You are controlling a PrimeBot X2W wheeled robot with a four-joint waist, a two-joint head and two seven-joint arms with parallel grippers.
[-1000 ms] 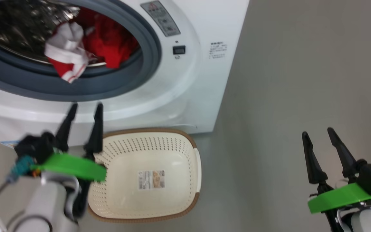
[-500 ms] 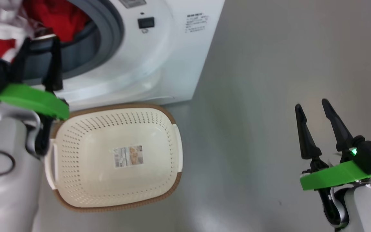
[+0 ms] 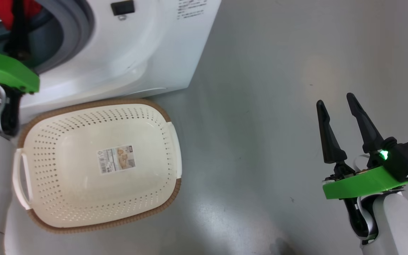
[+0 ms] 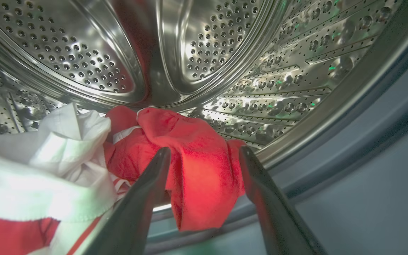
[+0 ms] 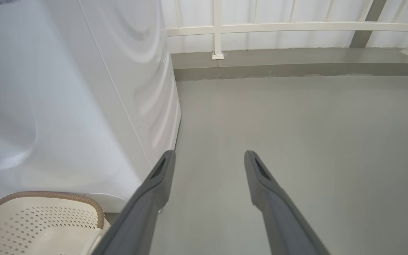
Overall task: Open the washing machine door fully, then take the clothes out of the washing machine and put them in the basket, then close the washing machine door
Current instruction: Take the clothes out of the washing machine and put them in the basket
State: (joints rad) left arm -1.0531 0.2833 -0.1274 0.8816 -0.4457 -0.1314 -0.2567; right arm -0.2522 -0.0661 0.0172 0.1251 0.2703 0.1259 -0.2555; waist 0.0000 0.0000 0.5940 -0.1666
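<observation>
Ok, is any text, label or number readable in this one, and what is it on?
No text here can be quoted.
On the sticker on the bottom of the basket: a barcode and small print, too small to read.
On the front of the washing machine: black printed lines, blurred and unreadable.

Clearances, all taken from the washing machine (image 3: 126,53). Mouth: unblocked, my left gripper (image 4: 204,150) at its lip with fingers spread. Drum (image 4: 204,46): roomy above and behind; the clothes (image 4: 197,170) are heaped on its lower front, in my path. Below its front: the basket (image 3: 55,198) blocks low approach. To my right of it: open grey floor (image 3: 260,124), where my right gripper (image 3: 335,99) hangs with fingers apart.
</observation>
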